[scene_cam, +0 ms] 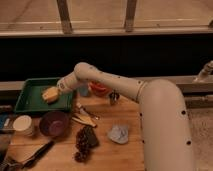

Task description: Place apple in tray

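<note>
The apple, small and yellow-orange, is held at the tip of my gripper. The gripper is shut on it over the middle-right part of the green tray, which lies at the back left of the wooden table. The apple hangs above or is on the tray floor; I cannot tell which. My white arm reaches in from the right, with its elbow above the tray's right edge.
A purple bowl stands in front of the tray, with a white cup to its left. Dark grapes, a crumpled grey cloth, a red bowl and dark utensils lie around them.
</note>
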Controlling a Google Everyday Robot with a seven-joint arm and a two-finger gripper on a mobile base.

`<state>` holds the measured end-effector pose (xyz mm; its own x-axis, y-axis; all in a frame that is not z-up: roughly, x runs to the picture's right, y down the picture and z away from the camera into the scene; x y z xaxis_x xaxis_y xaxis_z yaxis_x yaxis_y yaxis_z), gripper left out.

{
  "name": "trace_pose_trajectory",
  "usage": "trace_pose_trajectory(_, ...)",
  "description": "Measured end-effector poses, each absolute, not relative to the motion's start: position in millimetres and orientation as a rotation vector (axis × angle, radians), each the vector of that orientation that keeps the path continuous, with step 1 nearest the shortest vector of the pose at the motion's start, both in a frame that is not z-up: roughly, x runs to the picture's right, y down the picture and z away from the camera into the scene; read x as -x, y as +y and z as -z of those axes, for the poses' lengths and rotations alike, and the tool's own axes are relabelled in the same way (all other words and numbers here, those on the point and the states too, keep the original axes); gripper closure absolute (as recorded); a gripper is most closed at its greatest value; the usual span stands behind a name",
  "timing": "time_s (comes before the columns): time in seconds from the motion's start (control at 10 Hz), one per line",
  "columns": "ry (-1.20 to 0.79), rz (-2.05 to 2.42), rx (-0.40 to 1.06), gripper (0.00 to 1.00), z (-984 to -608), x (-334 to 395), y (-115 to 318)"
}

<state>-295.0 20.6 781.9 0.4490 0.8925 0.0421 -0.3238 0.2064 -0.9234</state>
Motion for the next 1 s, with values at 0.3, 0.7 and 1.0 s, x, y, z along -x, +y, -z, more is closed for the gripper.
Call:
trace_pose_trajectory(0.3,-0.685,-0.948,1.032,1.00,-785.7,293.2,22.1)
trace_pose_trajectory(0.7,-0.682,-0.990,1.024,1.00,-810.4,287.5,37.1)
trace_pose_trajectory(1.0,-0.743,-1.006,0.977,1.00,-812.2,285.8,25.3)
